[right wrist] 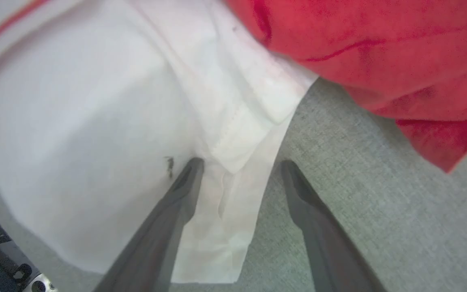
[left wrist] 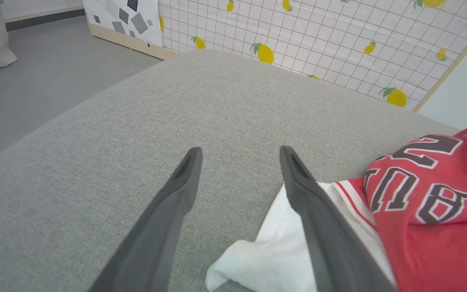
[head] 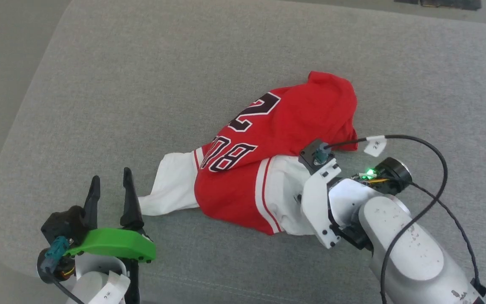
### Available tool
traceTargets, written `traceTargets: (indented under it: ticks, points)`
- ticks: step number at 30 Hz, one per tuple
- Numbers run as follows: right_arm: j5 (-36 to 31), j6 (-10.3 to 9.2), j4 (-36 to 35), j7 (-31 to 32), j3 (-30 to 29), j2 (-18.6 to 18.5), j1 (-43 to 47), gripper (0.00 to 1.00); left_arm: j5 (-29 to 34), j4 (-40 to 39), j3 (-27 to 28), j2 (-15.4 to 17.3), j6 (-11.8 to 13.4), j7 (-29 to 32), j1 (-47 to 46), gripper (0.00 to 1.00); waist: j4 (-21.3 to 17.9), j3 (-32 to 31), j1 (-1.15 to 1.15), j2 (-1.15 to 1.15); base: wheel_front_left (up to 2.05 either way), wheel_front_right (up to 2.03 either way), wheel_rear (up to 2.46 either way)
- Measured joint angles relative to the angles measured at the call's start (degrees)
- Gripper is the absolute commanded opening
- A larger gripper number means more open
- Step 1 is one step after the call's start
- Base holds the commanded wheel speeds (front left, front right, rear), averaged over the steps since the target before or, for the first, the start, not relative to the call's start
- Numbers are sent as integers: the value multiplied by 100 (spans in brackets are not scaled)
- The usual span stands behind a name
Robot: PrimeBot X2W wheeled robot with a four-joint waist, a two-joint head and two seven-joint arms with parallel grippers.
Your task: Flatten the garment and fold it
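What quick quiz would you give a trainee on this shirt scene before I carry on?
1. Choose one: which part of the garment lies under the right gripper? A: red body. B: white sleeve. C: collar.
2. True or false: the left gripper is shut and holding something.
3. Fill in: the black-and-white lettering on the garment faces ___ (up or down).

Key: 1 B. 2 false: its jaws stand open and hold nothing. 3 up.
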Motion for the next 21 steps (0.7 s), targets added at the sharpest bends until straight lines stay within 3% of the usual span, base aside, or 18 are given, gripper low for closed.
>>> traceTargets:
  ticks: [5,6,7,8,13,21]
  points:
    - [207,0,64,181,392,-181,-220,100,67,172,91,-112,-143,-2,-25,100,91,99,0,0,0,0,0]
    - [252,0,64,190,422,-203,-237,38,77,183,111,-127,-145,-2,-26,100,94,100,0,0,0,0,0]
    - [323,0,63,188,433,-218,-245,11,92,205,132,-144,-170,-2,-29,100,89,95,0,0,0,0,0]
    - [381,0,65,157,444,-241,-248,0,115,226,151,-158,-194,-2,-31,100,81,83,0,0,0,0,0]
    - [710,3,96,-158,155,-240,-232,0,237,331,243,-191,-269,-2,-40,100,11,-28,0,0,0,0,0]
    - [810,2,-390,-620,-1413,-421,-231,0,316,355,374,-188,-328,-3,-7,100,-220,-280,0,0,0,0,0]
